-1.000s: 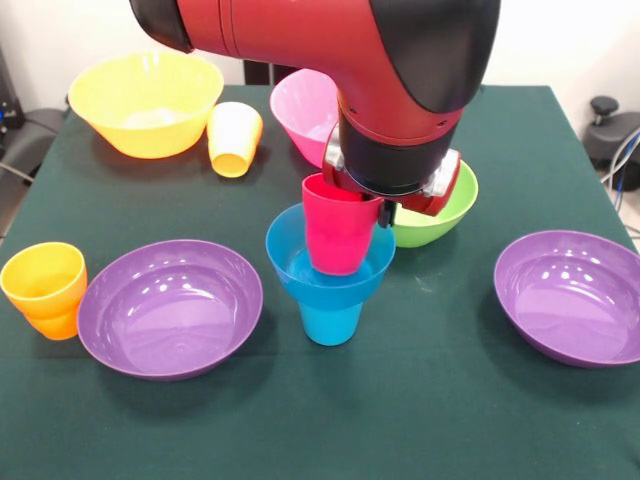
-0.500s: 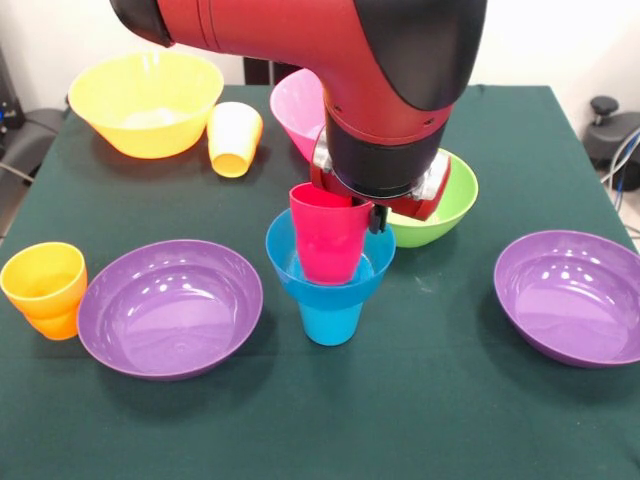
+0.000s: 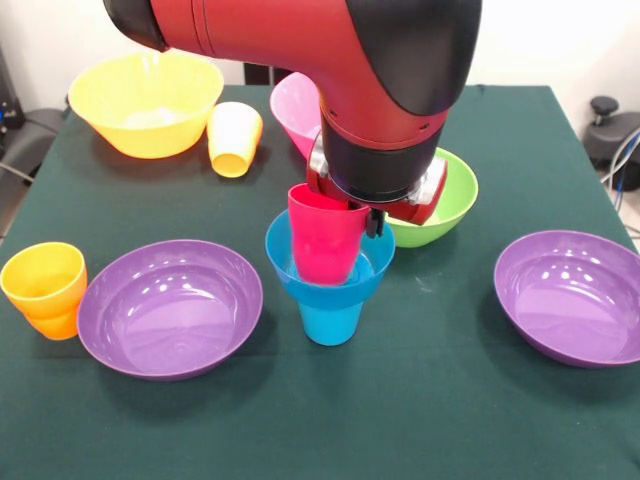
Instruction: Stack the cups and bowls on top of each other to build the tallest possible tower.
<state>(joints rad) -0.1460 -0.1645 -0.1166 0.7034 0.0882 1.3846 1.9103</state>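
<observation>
Front view, centre of the frame: a glossy red plastic cup [image 3: 322, 243] is being pinched at its rim by the claw [image 3: 362, 212] inside the small blue plastic bowl [image 3: 330, 270], which is perched on a blue plastic cup [image 3: 331, 320]. Being tilted, it could be tipped out on release, toppling the narrow-based stack.

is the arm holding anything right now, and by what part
The gripper holds the red cup at its rim, on the side toward the lime green bowl.

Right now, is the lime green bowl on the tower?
No. The lime green bowl sits on the table behind the tower.
</observation>
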